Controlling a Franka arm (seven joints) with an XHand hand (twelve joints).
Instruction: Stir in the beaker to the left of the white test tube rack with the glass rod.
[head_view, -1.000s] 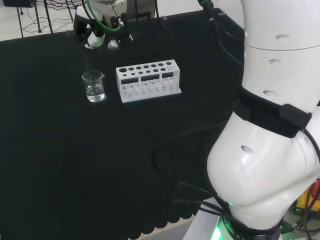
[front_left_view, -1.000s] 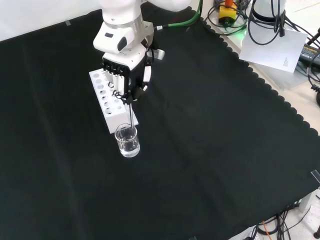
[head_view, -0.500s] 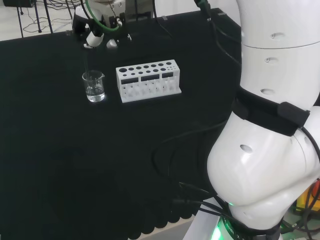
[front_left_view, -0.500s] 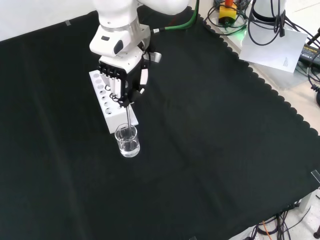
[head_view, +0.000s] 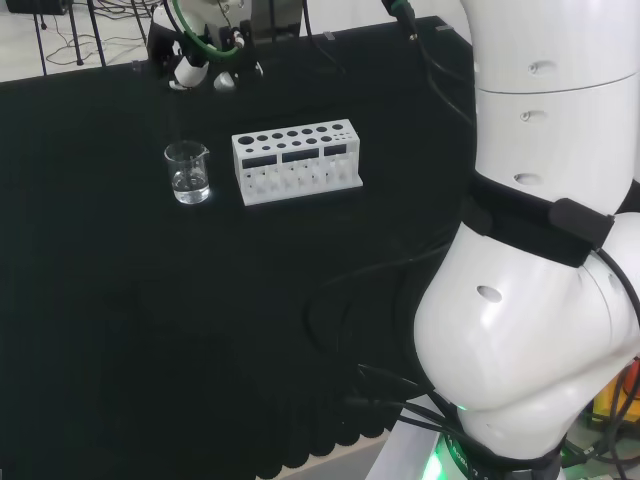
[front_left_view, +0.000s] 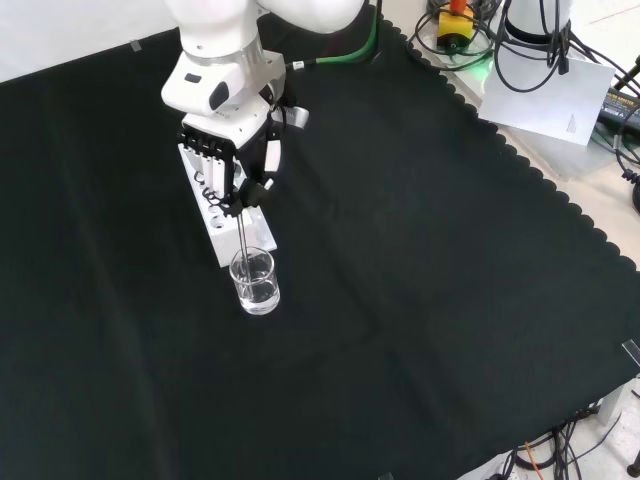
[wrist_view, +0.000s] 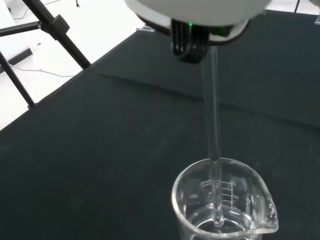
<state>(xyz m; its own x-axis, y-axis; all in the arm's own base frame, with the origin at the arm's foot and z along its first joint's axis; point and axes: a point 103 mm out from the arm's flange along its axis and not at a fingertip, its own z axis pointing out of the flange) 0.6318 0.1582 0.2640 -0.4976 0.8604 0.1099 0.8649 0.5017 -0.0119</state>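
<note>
Since a second ago my hand (front_left_view: 228, 165) has shifted left and a bit down in the front view, and the glass rod (front_left_view: 243, 235) now leans more, its lower end still inside the beaker (front_left_view: 254, 281).

Beaker sits just beside the short end of the white test tube rack (head_view: 296, 161), on the rack's left in the head view, toward the bench's far left part, well in from every edge. A little clear liquid at the bottom.

Rod looks thin, stiff, light, slippery glass, and breakable; the beaker is light too and could tip if the rod drags on its wall. Best hold is at the rod's upper end, as I have it, leaving the length free.

My fingers (front_left_view: 213, 172) are curled and pinch the rod's top end. Wrist view: rod tip in the liquid near the beaker's middle.
</note>
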